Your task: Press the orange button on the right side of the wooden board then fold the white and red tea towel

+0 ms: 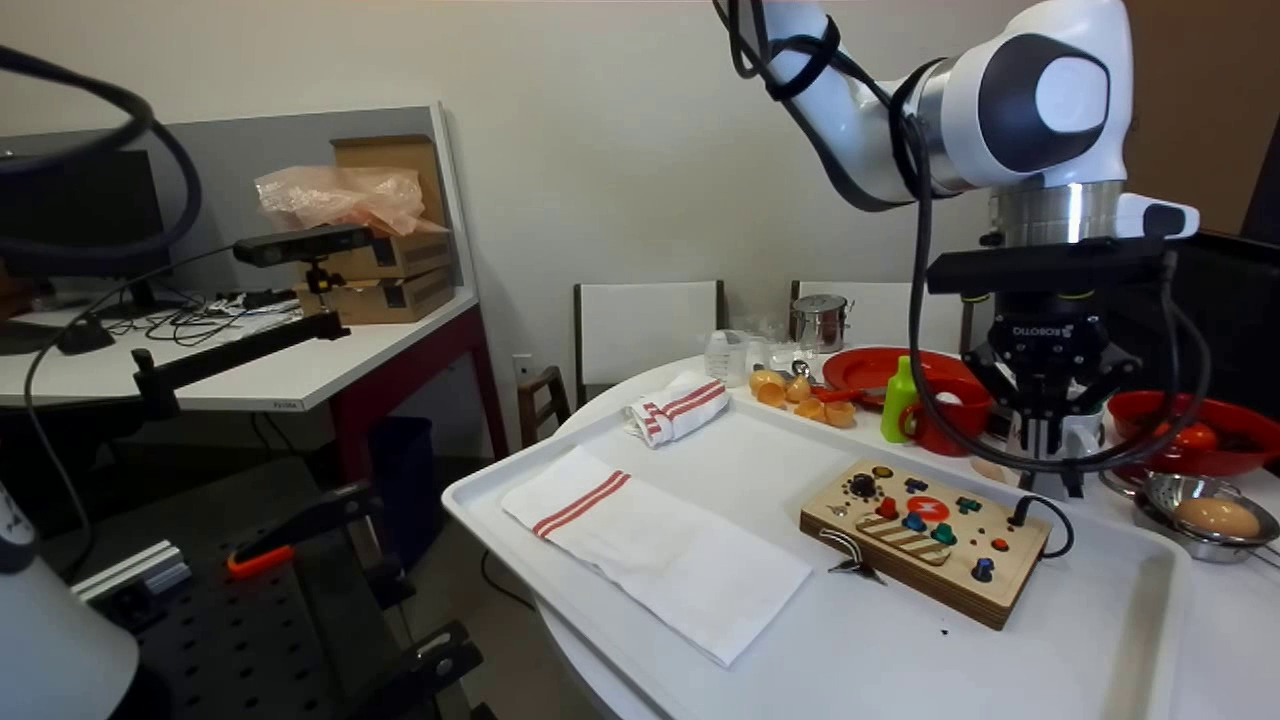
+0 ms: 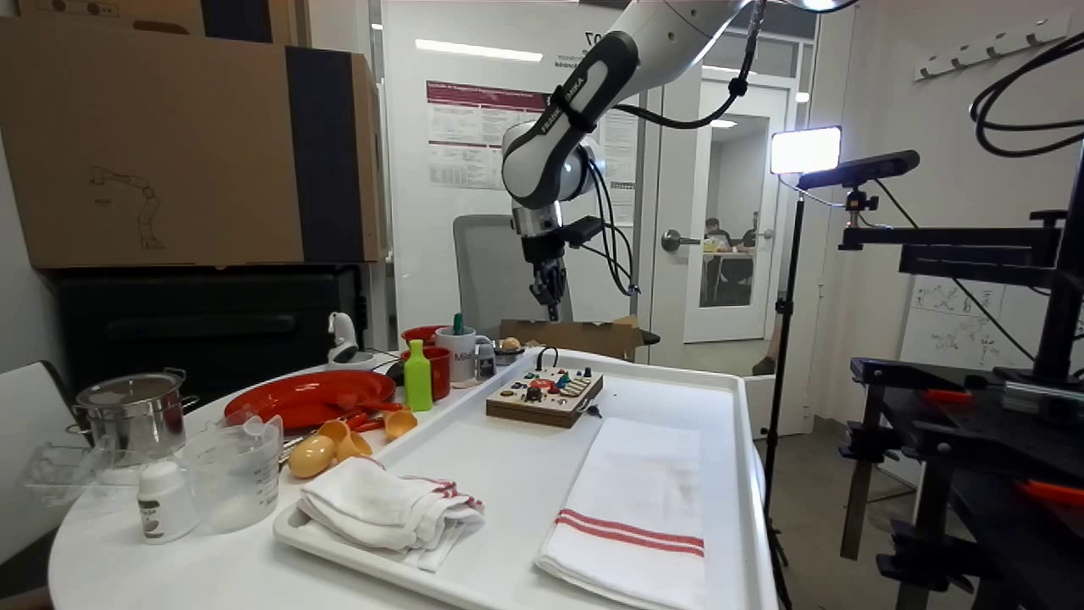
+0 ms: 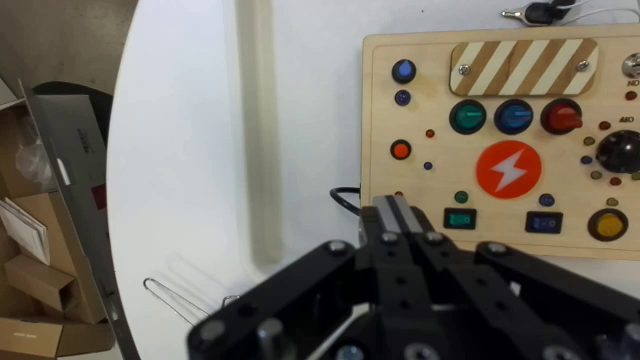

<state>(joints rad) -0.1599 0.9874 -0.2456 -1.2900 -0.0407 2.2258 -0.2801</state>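
Probably I'm on the pressing step, gripper (image 3: 392, 199) closed tight and empty, and must centre it over the orange button (image 3: 401, 149) before pushing down.

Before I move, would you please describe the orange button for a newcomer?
The white tray holds a wooden board. In the wrist view, the orange button sits near the board's left edge; unlike small red dots nearby, it's larger and black-rimmed.
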